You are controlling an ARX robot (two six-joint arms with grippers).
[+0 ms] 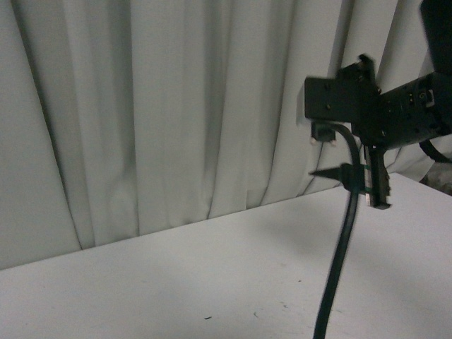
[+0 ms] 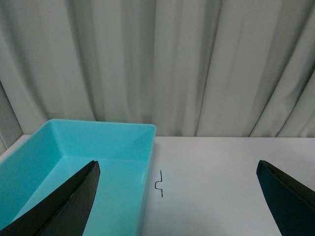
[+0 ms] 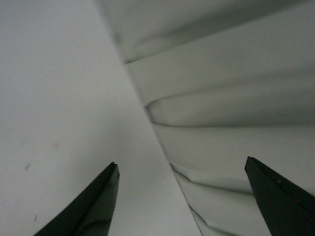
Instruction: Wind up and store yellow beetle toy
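Note:
The yellow beetle toy is out of view in all three views. In the left wrist view my left gripper [image 2: 177, 163] is open, its dark fingers spread wide with nothing between them. It hovers over the white table [image 2: 226, 187] beside an open turquoise bin [image 2: 59, 147], whose inside looks bare. My right gripper [image 3: 182, 162] is open too and holds nothing. It points at the line where the table meets the curtain. In the front view the right arm [image 1: 381, 116] hangs raised above the table at the right.
A pale pleated curtain [image 1: 176, 106] closes off the far side of the table. A small bent dark wire or mark [image 2: 159, 183] lies on the table just beside the bin's wall. A black cable [image 1: 339, 254] drops from the right arm.

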